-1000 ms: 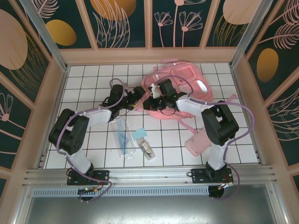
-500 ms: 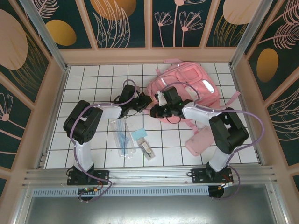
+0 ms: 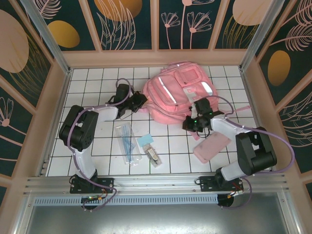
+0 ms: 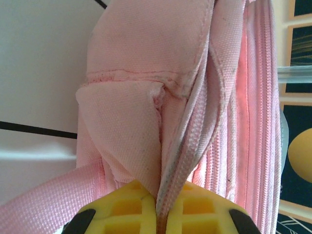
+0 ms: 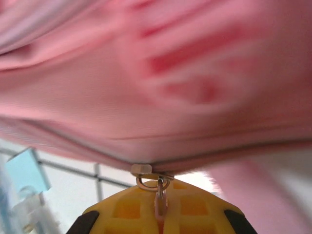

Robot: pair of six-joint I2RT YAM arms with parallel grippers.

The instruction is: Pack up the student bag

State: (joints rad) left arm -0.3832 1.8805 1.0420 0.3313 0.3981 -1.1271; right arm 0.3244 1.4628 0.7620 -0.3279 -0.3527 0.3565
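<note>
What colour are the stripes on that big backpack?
White stripes on the pink backpack; clearest in the top view.

A white tiled table stands inside dark wall panels painted with pale flowers. Toward the front lies a clear plastic case with something blue inside. Just beside it, a light blue card touches a small clear packet. A flat pink pouch lies tilted, well apart to the right.
</note>
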